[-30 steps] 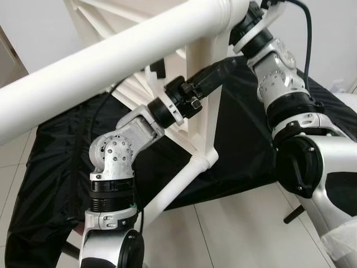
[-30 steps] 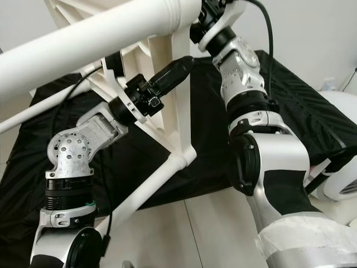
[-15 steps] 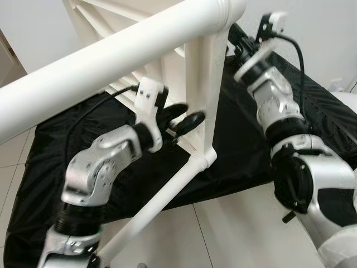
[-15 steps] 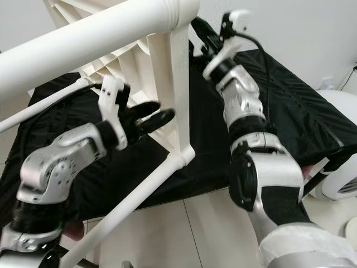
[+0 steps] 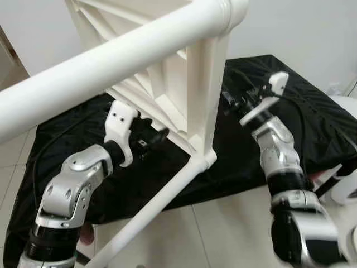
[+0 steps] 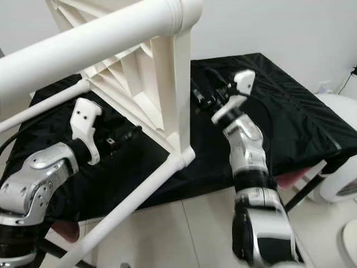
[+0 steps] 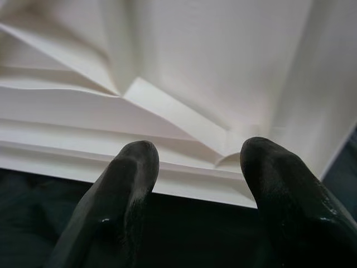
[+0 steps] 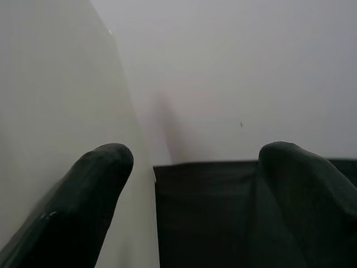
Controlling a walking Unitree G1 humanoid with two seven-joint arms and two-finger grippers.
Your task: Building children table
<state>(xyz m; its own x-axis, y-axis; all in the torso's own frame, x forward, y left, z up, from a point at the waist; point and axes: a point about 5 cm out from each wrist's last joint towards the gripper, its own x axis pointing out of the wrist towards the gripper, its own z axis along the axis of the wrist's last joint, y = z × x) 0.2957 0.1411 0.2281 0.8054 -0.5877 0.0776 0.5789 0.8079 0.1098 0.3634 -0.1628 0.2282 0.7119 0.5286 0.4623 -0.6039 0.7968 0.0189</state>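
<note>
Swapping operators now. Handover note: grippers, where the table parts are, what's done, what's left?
Left gripper: open, empty, facing the ribbed underside of the white tabletop.
Right gripper: open, empty, beside the upright edge of the tabletop.
The table lies tipped on the black cloth; long legs are fitted at its corners.
Done: those legs appear attached.
Left: neither gripper holds it; regrip, check remaining joints.

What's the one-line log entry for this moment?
left gripper: open, at ribbed underside of table top | right gripper: open, beside table top edge | table on black cloth
</note>
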